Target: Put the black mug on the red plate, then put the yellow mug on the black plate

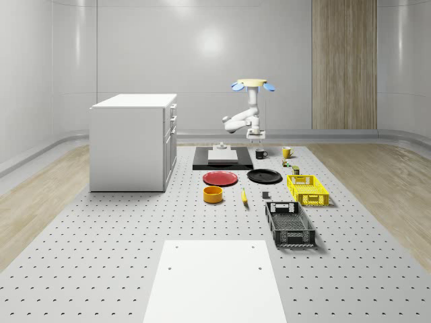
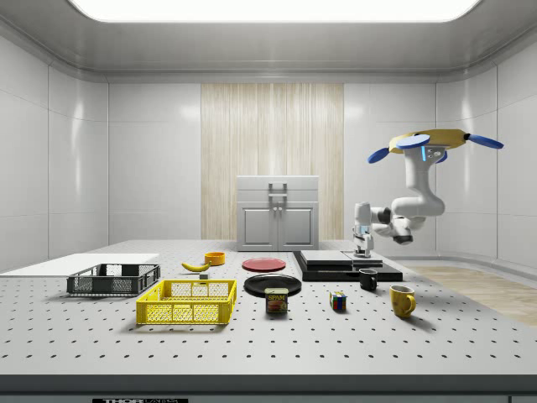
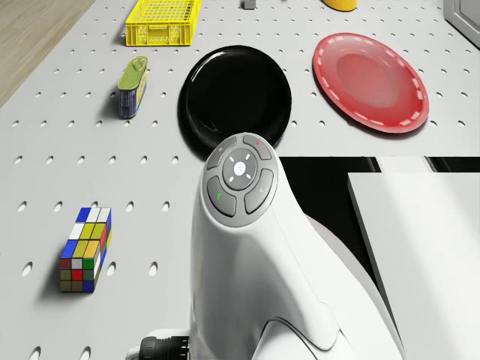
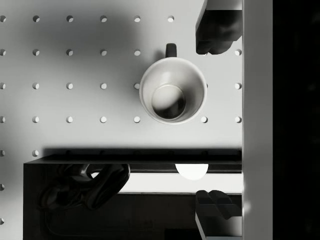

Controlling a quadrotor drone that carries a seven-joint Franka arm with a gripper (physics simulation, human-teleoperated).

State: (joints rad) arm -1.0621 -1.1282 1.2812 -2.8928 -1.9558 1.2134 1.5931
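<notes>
The black mug [image 1: 260, 153] stands upright on the perforated table beside the black slab, its white inside facing up [image 4: 172, 90]. The drone [image 1: 254, 84] hovers high over this spot, and its arm bends down. My gripper [image 4: 214, 120] hangs open a short way above the mug, slightly off to one side, fingers [image 4: 217, 30] spread wide and holding nothing. From the side, the gripper [image 2: 364, 250] is clearly higher than the black mug [image 2: 368, 279]. The yellow mug [image 1: 286, 152] stands to the whole-scene view's right. The red plate [image 1: 221, 177] and black plate [image 1: 264, 176] lie side by side nearer the front.
A black slab [image 1: 222, 161] with a white block on it lies next to the mug. A white cabinet [image 1: 133, 141] stands at the whole-scene view's left. An orange bowl [image 1: 213, 194], a banana [image 1: 244, 196], a yellow crate [image 1: 307, 189], a black crate [image 1: 289, 224], a Rubik's cube [image 3: 85, 249] and a tin [image 3: 133, 86] are scattered about.
</notes>
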